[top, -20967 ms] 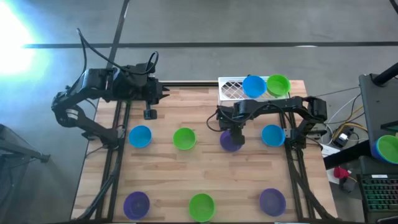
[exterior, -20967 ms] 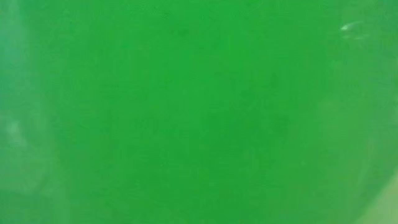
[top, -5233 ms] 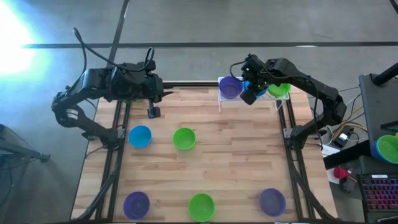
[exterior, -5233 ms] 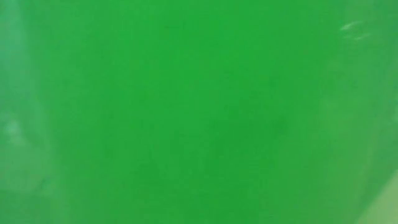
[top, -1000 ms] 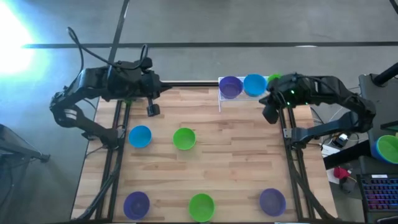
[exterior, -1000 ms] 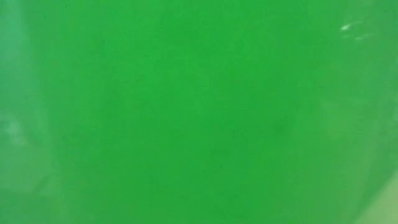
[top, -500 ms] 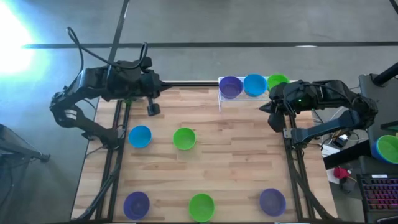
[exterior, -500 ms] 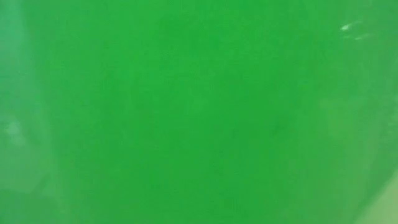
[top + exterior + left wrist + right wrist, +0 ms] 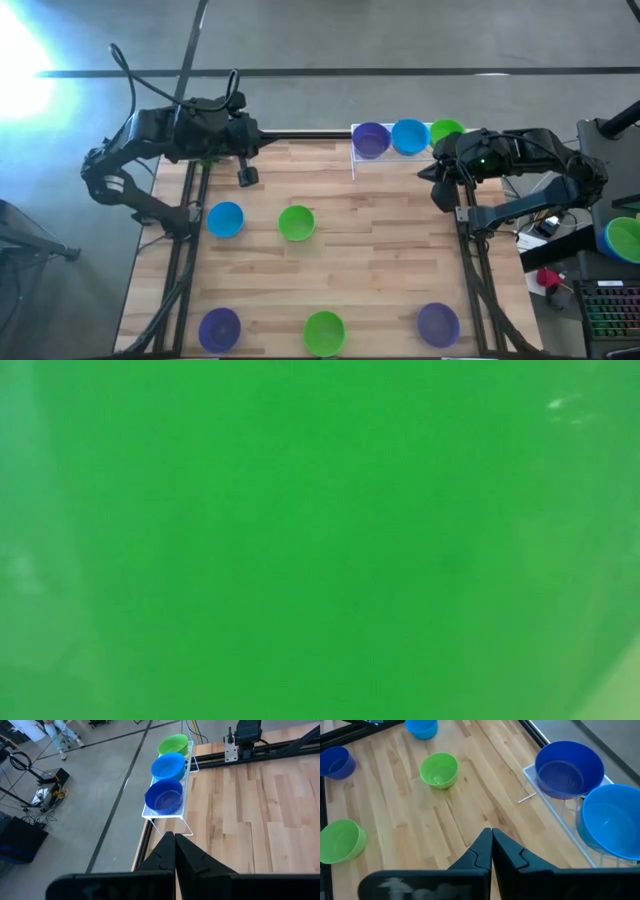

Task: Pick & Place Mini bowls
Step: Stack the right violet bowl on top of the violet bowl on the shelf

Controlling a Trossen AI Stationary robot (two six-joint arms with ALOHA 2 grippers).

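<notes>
The right gripper (image 9: 438, 190) hangs over the right edge of the wooden slatted bench (image 9: 370, 250), and in the right wrist view its two dark fingers (image 9: 490, 847) are pressed together with nothing between them. Just beyond these fingers stands the white wire rack (image 9: 358, 158), which already carries a purple round plastic mini bowl (image 9: 371, 140), a sky blue one (image 9: 408, 136) and a bright green one (image 9: 446, 130) in a row.

Further ahead of the fingers, well apart from them, five more small bowls lie open side up on the bench: a green bowl (image 9: 438, 770), a blue bowl (image 9: 225, 219), a purple bowl (image 9: 219, 326), a second green bowl (image 9: 323, 332) that also fills the low view, and a second purple bowl (image 9: 437, 322).

The left gripper (image 9: 246, 176) waits at the far left corner of the bench. Its fingers (image 9: 172, 852) are closed together too, and empty.

I judge that the bowls are light, stiff and thin, with smooth walls that may slip. The best hold seems to be on the rim, one finger inside and one outside the wall. A push from the side would probably make such a light bowl slide or tip, so the fingers must first open and come down from above
</notes>
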